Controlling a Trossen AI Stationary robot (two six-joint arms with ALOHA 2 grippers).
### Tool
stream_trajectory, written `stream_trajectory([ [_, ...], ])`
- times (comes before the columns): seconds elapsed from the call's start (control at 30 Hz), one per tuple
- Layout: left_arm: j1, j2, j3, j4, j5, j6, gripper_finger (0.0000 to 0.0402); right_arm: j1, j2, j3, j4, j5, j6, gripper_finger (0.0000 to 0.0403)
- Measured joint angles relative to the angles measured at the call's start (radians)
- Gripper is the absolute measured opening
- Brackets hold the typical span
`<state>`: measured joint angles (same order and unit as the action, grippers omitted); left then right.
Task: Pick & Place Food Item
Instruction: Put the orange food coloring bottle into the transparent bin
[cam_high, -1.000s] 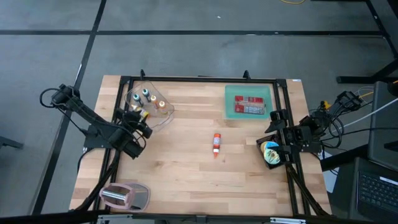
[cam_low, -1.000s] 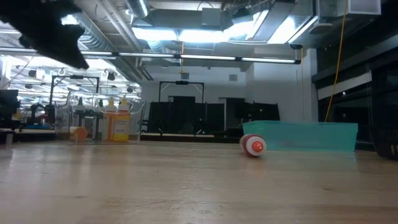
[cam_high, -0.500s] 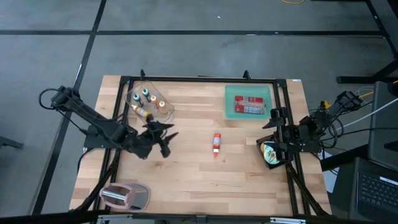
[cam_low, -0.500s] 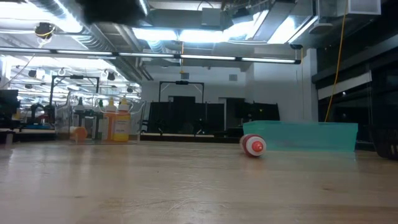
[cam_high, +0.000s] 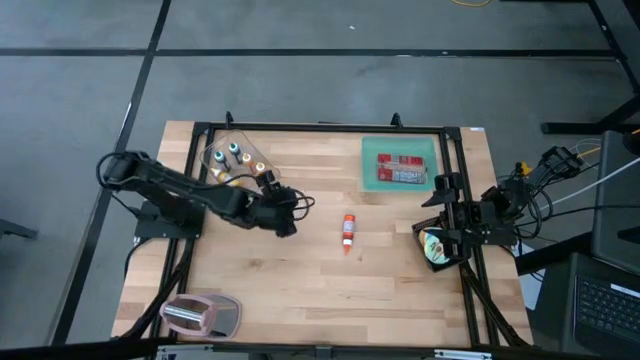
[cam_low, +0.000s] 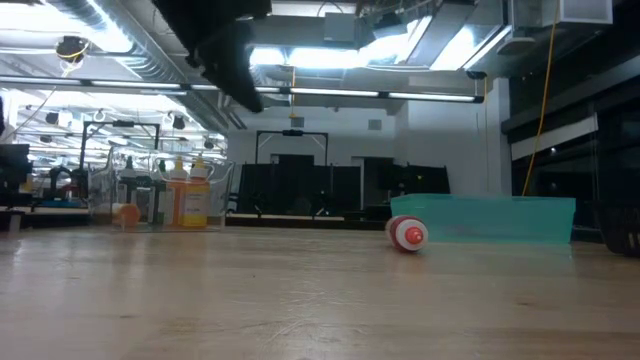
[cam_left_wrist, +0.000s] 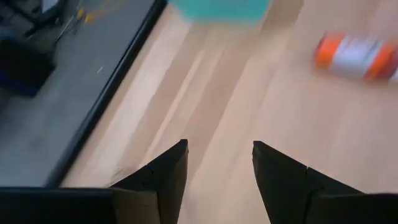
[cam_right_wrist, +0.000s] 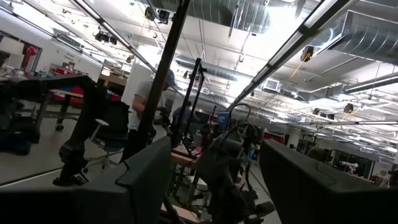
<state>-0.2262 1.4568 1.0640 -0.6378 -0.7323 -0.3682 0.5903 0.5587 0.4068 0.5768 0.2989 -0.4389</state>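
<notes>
A small orange-and-white bottle (cam_high: 348, 231) lies on its side in the middle of the table; the low view shows its round end (cam_low: 408, 234). My left gripper (cam_high: 303, 205) hangs open above the wood just left of it, slanting down toward the table's right. In the left wrist view the bottle (cam_left_wrist: 356, 56) lies ahead of the open fingers (cam_left_wrist: 217, 155) and off to one side. A teal tray (cam_high: 400, 165) holding a red packet stands at the far right. My right gripper (cam_right_wrist: 214, 165) waits open at the right edge (cam_high: 440, 215), pointing up into the room.
A clear tub (cam_high: 240, 163) with several small bottles stands at the far left. A grey metal appliance (cam_high: 200, 315) sits at the near left corner. A round patterned object (cam_high: 435, 246) lies under the right arm. A person (cam_right_wrist: 149, 106) stands in the room beyond.
My left gripper has swung from beside the clear tub toward the table's right, toward the bottle, keeping its height and rolling about its own line. The bottle has not moved.
</notes>
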Motion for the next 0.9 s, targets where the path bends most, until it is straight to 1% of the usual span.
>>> stream_trajectory([
  [0.17,0.020,0.045,0.130,-0.357,0.006,-0.013,0.0175,0.000,0.000,0.000,-0.002,0.000,0.001,0.0242],
  [0.23,0.023,0.052,0.165,-0.509,0.045,-0.037,0.0175,0.000,0.000,0.000,-0.002,0.000,0.001,0.0242],
  [0.43,0.026,0.052,0.169,-0.864,0.172,-0.092,0.0175,0.001,0.000,0.000,-0.002,-0.003,0.008,0.0242],
  [0.53,0.026,0.051,0.154,-0.912,0.224,-0.069,0.0175,0.001,0.000,0.000,-0.002,-0.004,0.009,0.0242],
  [0.63,0.034,0.051,0.135,-0.916,0.287,0.001,0.0175,0.001,0.000,0.000,-0.002,-0.004,0.009,0.0242],
  [0.73,0.063,0.051,0.112,-0.899,0.338,0.056,0.0175,0.001,0.000,0.000,-0.002,-0.004,0.008,0.0242],
  [0.9,0.134,0.047,0.074,-0.889,0.384,0.096,0.0175,0.001,0.000,0.000,-0.002,-0.004,0.005,0.0242],
])
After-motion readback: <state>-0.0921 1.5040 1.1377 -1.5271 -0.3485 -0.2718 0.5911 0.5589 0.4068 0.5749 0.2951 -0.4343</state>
